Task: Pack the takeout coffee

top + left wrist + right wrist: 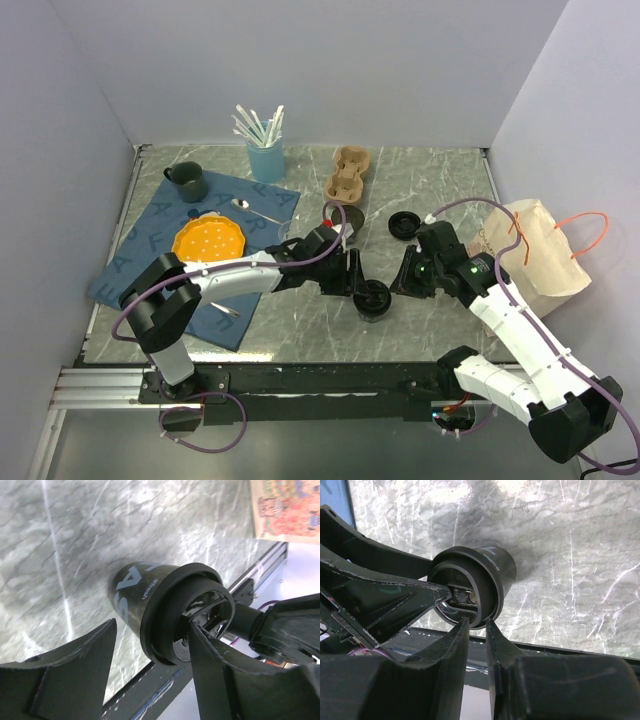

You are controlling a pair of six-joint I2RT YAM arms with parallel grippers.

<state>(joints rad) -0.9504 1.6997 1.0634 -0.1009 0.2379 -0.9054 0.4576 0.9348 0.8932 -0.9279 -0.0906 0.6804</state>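
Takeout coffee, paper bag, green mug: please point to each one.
takeout coffee [131, 591]: left wrist view, on its printed wall.
paper bag [545, 252]: top view, on its side.
green mug [190, 184]: top view, on its wall.

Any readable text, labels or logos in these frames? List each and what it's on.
"A", "S": large white letters on the side of the takeout coffee; the rest of the word is hidden.
Small white word beside them: too blurred to read.
"A": one of the large pale letters on the blue mat; the others are unclear.
Colour print on the paper bag: no lettering can be read.
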